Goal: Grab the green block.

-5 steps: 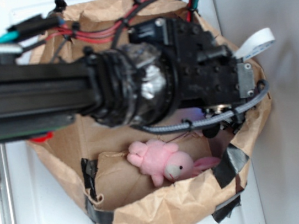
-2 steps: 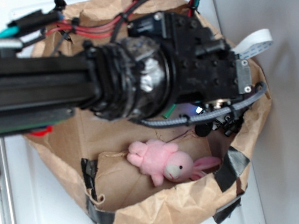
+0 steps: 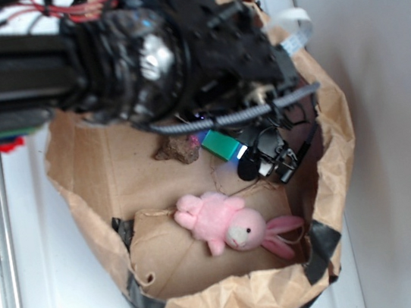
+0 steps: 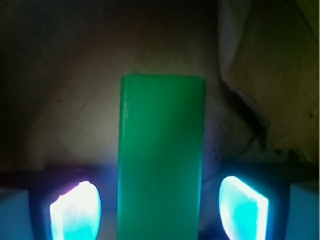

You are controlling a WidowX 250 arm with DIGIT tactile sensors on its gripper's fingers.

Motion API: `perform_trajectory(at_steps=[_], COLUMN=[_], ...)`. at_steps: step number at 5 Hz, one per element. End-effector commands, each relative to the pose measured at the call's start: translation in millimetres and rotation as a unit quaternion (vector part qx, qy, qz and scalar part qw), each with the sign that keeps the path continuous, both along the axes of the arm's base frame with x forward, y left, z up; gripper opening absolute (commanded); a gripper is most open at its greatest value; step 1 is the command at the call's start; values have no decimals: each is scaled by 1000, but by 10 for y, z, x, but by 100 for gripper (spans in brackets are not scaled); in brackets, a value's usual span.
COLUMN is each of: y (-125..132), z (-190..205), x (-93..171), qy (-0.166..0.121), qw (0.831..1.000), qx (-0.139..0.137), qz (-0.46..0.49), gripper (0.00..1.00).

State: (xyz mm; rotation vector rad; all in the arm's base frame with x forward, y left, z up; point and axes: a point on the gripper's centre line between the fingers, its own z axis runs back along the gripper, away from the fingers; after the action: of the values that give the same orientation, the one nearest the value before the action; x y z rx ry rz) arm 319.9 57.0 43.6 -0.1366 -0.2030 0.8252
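Compared with a second ago, the arm is seen shifted toward the upper left of the exterior view, so that more of the bag floor is uncovered. The block and a brown rock, both hidden under the arm before, are now exposed. The bunny is found where it lay earlier.

The block is shown as a flat, smooth, bright green slab, lying on the bag floor just right of the rock. In the wrist view it runs lengthwise between the two glowing fingers. The gripper is spread wide; a dark gap is left on each side of the block, and no contact is seen.
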Motion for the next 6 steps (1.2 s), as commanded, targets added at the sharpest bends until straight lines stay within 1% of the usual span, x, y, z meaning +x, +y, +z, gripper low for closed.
perform_trajectory(at_steps=[1,2,4,5,6], y=[222,231,191,169,161], z=[189,182,12,18,16], x=[15,9,101,97,90], qy=[-17,-17,-13,-18,-23], qw=[1000,1000,999,999,999], qx=[23,18,33,28,31], qz=[10,10,10,14,10], gripper=[100,100,100,0,0])
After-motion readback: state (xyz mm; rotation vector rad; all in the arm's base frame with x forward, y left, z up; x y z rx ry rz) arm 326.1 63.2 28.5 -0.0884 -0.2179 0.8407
